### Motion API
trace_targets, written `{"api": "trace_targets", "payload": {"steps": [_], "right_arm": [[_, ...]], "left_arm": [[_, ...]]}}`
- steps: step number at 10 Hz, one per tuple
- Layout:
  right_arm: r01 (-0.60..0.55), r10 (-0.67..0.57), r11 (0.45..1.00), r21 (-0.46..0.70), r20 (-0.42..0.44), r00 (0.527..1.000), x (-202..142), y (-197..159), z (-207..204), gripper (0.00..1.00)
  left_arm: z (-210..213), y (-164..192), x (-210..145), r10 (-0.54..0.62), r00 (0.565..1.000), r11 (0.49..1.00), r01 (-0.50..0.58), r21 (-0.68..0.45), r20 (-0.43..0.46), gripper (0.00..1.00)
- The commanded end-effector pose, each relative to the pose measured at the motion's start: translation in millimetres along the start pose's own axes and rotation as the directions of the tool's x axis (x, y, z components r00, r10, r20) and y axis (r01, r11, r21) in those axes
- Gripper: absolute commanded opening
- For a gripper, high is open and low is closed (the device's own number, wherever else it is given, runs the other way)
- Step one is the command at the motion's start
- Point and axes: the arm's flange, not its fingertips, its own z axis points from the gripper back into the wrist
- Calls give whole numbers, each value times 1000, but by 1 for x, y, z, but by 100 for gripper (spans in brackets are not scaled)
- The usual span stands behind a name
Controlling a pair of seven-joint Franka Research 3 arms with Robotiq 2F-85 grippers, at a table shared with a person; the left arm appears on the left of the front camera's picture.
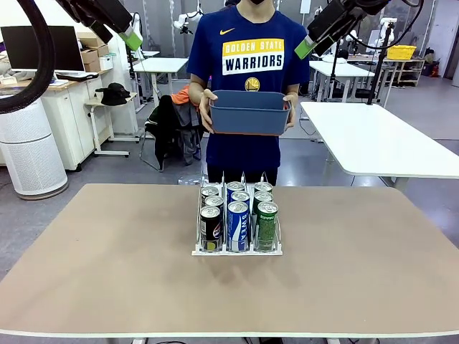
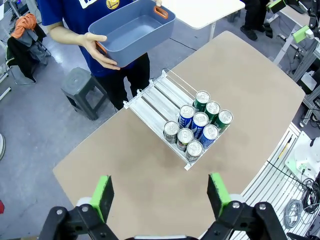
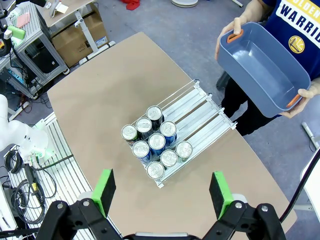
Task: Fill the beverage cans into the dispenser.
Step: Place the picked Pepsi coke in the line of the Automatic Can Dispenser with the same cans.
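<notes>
Several beverage cans [image 1: 238, 216] stand upright at the near end of the dispenser [image 1: 237, 251] in the middle of the table: black ones in the left lane, blue in the middle, green on the right. From above, the cans [image 2: 198, 125] [image 3: 155, 142] fill one end of the dispenser [image 2: 150, 97] [image 3: 200, 107] and the rest of the lanes are bare. My left gripper [image 1: 133, 37] [image 2: 160, 195] and right gripper [image 1: 306, 46] [image 3: 162, 191] hang high over the table, both open and holding nothing.
A person at the far side holds an empty blue-grey tub [image 1: 249, 112] [image 2: 132, 32] [image 3: 262, 65] in both hands above the table's far edge. A white table [image 1: 380, 136] stands behind on the right. A grey stool [image 2: 80, 90] stands beside the person.
</notes>
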Motion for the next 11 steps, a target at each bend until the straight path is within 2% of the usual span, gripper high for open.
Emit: {"api": "trace_targets", "payload": {"steps": [1,11], "right_arm": [[5,-5,1000,10,7,1000,0,0,0,100],[5,-5,1000,10,7,1000,0,0,0,100]], "left_arm": [[0,-1,-1,-1,1000,1000,1,-3,-6,100],[0,-1,-1,-1,1000,1000,1,-3,-6,100]]}}
